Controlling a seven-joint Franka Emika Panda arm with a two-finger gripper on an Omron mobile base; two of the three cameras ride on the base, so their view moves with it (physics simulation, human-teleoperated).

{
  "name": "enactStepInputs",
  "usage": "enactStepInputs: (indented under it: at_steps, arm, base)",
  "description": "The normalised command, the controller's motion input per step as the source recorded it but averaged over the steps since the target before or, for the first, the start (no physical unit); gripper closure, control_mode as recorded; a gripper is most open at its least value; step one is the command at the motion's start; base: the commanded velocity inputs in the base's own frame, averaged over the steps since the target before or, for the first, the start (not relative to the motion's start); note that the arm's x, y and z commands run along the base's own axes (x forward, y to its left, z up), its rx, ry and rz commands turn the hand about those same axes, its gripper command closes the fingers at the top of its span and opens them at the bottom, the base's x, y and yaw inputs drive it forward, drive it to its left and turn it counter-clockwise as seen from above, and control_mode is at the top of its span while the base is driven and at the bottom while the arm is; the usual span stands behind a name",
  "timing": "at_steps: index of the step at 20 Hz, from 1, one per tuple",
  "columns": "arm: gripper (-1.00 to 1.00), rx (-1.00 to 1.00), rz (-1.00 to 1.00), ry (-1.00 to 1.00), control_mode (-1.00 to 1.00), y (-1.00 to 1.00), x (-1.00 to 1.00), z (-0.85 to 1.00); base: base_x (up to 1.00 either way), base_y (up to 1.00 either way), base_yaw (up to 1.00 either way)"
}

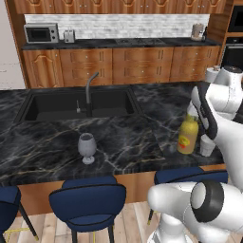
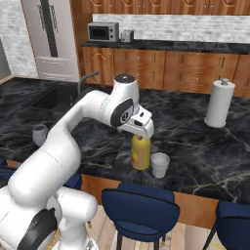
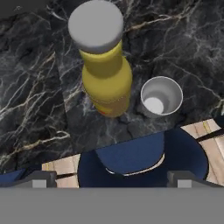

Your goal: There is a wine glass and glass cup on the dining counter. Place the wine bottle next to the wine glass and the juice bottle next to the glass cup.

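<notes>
Juice bottle [image 3: 105, 74] standing upright on the tabletop [image 1: 128, 142], long axis vertical, cap uppermost, just beside the glass cup [image 3: 161, 96], as the task requires. Gripper [image 3: 109, 179] above it, fingers spread, holding nothing. Wine glass [image 1: 87, 147] stands well apart, unpaired.

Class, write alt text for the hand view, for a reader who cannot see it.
Seen from above, a yellow juice bottle with a grey cap stands on a black marble counter, beside but apart from an empty glass cup. A blue stool sits below the counter edge.
</notes>
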Motion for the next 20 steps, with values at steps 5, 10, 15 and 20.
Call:
enactStepInputs:
  at_steps: [5,10,15,20]
  arm:
    - [-1.0,-0.12,0.29,-0.08,-1.0,0.22,-0.49,0.01]
    - [-1.0,-0.02,0.18,-0.02,-1.0,0.33,-0.23,0.01]
    - [-1.0,-0.01,0.09,-0.07,-1.0,0.38,-0.23,0.01]
    - [-1.0,-0.01,0.01,0.0,-1.0,0.28,-0.21,0.0]
  base:
    - [0.0,0.0,0.0]
    - [0.0,0.0,0.0]
    - [0.0,0.0,0.0]
    - [0.0,0.0,0.0]
